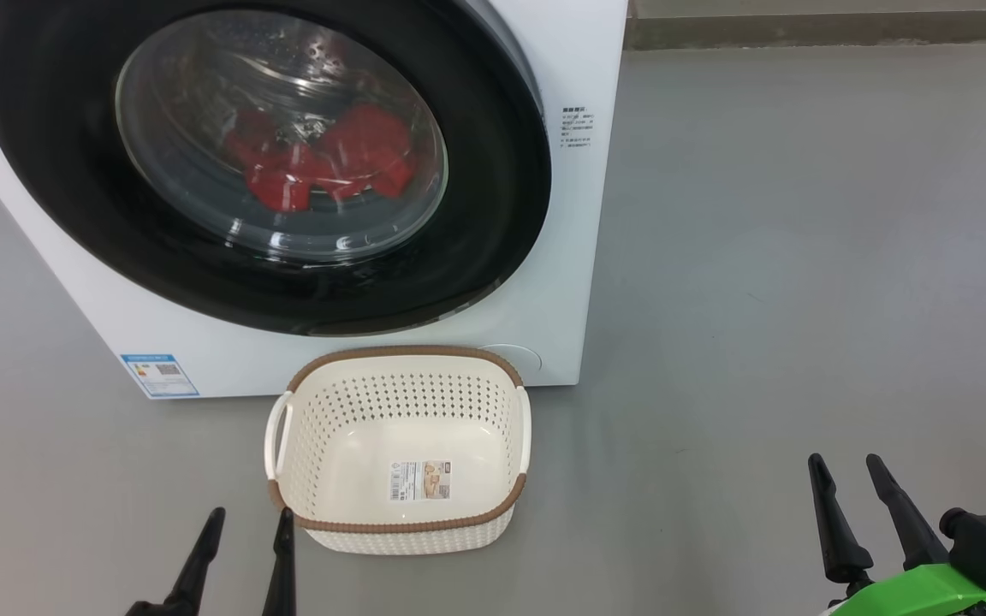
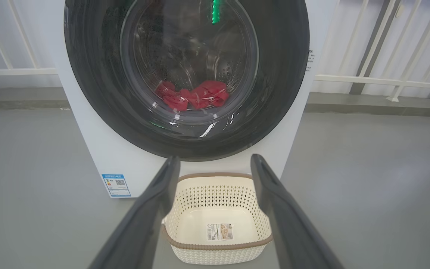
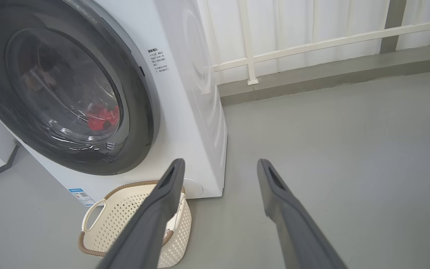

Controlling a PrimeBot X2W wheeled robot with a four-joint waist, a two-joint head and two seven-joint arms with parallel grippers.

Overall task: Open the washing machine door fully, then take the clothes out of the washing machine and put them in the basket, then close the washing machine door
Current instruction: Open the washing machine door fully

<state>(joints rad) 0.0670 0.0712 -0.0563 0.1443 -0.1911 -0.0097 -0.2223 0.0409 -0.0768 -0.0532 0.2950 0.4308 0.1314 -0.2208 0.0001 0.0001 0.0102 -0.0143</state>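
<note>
Two grippers under check. Finding the left gripper [image 1: 252, 513] at the near left of the head view, fingers pointing far toward the washing machine [image 1: 561, 257], with jaws spread apart and grasping nothing. Finding its right fingertip just beside the near left corner of the basket [image 1: 399, 402], without being able to tell contact. Finding the right gripper [image 1: 845, 462] at the near right, well apart from the basket, over bare grey floor [image 1: 801, 257], likewise released and carrying nothing.

Locating the washing machine door [image 1: 493, 214] shut flat against the machine front, with a glossy black rim ringing the clear bulging window. Locating the clothes [image 1: 322, 158] inside the drum, showing red through the glass. Confirming the same red bundle in the left wrist view, resting at the bottom of the drum.

Locating the basket on the floor at the near side of the machine, below the lower right part of the door, standing upright with its opening facing up. Noting a paper sticker [image 1: 419, 480] on its bottom and a brown woven-look band along its rim. Not being able to tell contact between its far wall and the machine front.

Noting a small blue label [image 1: 159, 374] at the lower left of the machine front and printed text [image 1: 576, 128] to the right of the door. Noting, in the right wrist view, a white railing [image 3: 312, 41] running along the far side of the floor, to the right of the machine.
</note>
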